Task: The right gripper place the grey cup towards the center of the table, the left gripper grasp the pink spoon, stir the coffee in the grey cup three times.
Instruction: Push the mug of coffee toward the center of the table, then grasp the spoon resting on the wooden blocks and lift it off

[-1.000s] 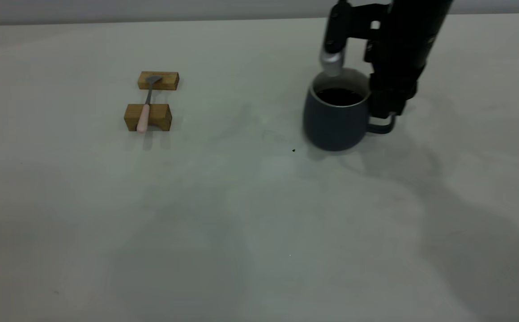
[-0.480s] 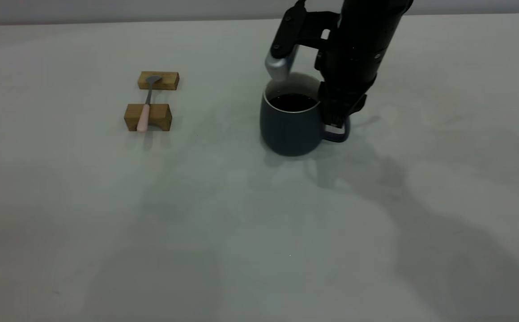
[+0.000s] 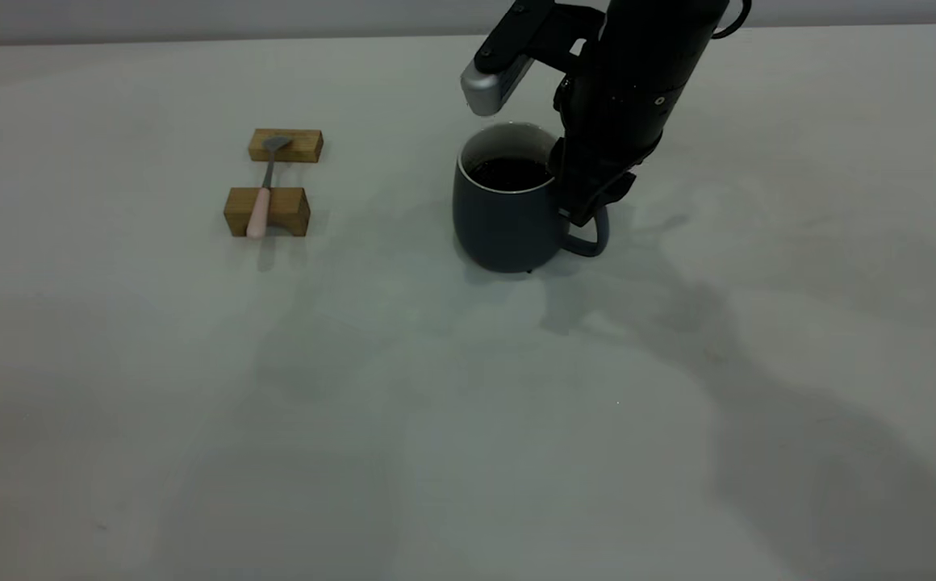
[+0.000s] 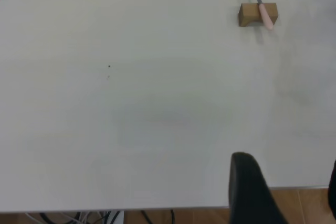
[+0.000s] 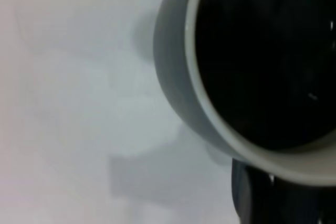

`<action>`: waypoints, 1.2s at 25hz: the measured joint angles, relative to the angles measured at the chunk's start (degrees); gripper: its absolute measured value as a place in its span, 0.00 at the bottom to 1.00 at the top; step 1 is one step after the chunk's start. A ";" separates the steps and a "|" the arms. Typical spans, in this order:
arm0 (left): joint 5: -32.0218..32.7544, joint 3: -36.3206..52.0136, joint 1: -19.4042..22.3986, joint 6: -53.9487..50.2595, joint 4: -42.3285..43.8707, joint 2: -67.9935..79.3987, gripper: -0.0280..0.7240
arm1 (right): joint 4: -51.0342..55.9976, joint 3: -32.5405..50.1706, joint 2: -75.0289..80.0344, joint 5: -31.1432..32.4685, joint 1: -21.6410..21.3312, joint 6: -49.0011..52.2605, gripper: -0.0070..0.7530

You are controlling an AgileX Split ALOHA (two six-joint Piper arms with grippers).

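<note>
The grey cup (image 3: 504,222) stands near the middle of the table (image 3: 403,403), with dark coffee (image 3: 510,172) inside. My right gripper (image 3: 589,211) comes down from above and is opening at the cup's handle on its right side. In the right wrist view the cup's wall (image 5: 176,77) and the coffee (image 5: 262,56) fill the right part of the frame, with the right gripper (image 5: 278,203) dark under the rim. The pink spoon (image 3: 262,194) lies across two wooden blocks at the left, also seen as the pink spoon (image 4: 261,4) in the left wrist view. My left gripper (image 4: 289,192) is open near the table's edge, far from the spoon.
The two brown blocks (image 3: 286,145) (image 3: 267,211) hold the spoon off the table. A tiny dark speck lies at the cup's base. The table's edge (image 4: 157,209) with cables and brown floor beyond shows in the left wrist view.
The right gripper has carried the grey cup leftwards, from the right part of the table to near its middle. The spoon and blocks have not moved.
</note>
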 joint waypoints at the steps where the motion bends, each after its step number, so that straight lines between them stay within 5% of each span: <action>1: 0.00 0.00 0.00 0.00 0.00 0.00 0.62 | 0.61 0.00 0.00 0.00 0.00 0.11 0.48; 5: 0.00 0.00 0.00 0.00 0.00 0.00 0.62 | 1.56 0.00 -1.25 3.13 0.00 0.24 0.66; 10: 0.00 0.00 0.00 0.00 0.00 0.00 0.62 | 0.39 0.00 -9.48 16.01 0.00 4.05 0.88; 21: 0.00 0.00 0.00 0.00 0.00 0.00 0.62 | -9.60 0.00 -34.52 45.14 0.00 29.98 0.89; 30: 0.00 0.00 0.00 0.00 0.00 0.00 0.62 | -8.81 7.19 -55.87 46.89 0.00 28.03 0.88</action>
